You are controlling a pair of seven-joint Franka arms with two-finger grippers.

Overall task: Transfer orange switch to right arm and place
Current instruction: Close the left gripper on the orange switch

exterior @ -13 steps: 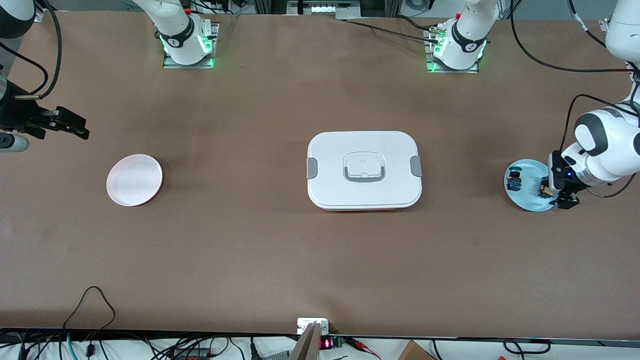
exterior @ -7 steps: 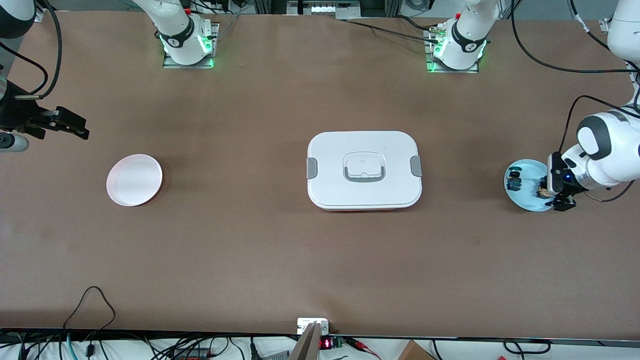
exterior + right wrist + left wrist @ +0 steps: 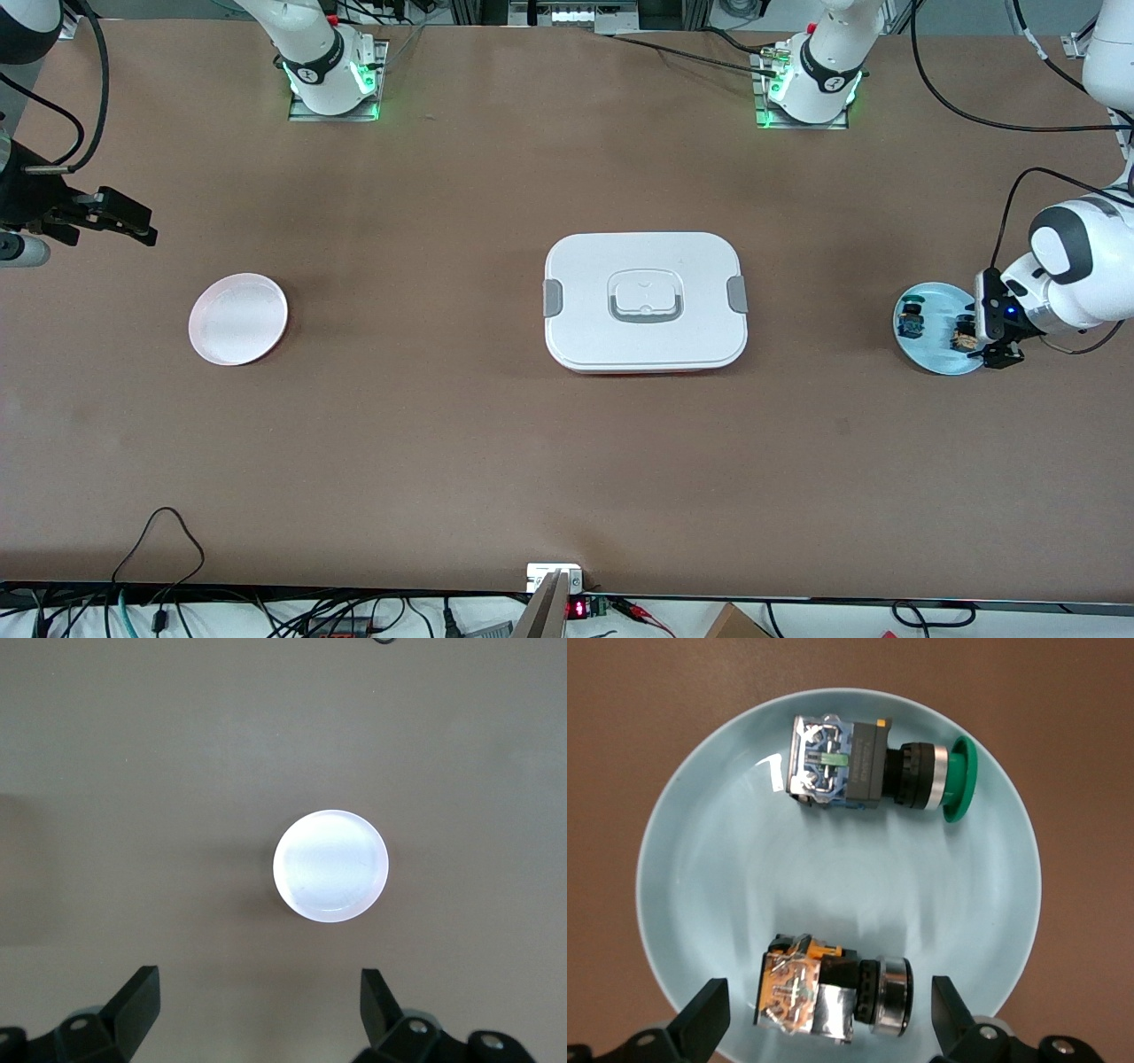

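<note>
The orange switch [image 3: 824,988] lies on its side on a light blue plate [image 3: 833,877] at the left arm's end of the table. It is a small black part with an orange block and a silver ring. My left gripper [image 3: 828,1017] hangs open just over it, one finger on each side, not touching. In the front view the left gripper [image 3: 982,337] is over the blue plate's [image 3: 930,354] edge, by the orange switch [image 3: 960,340]. My right gripper [image 3: 142,226] waits open in the air at the right arm's end of the table, and in its wrist view the right gripper [image 3: 259,997] is empty.
A second switch with a green cap [image 3: 868,771] shares the blue plate. A white lidded box [image 3: 646,301] stands mid-table. A pale pink plate [image 3: 237,318] lies near the right arm's end, seen as the pale plate [image 3: 330,865] in the right wrist view.
The left arm's wrist has shifted slightly over the blue plate, bringing its open fingers around the orange switch. The right arm has barely moved.
</note>
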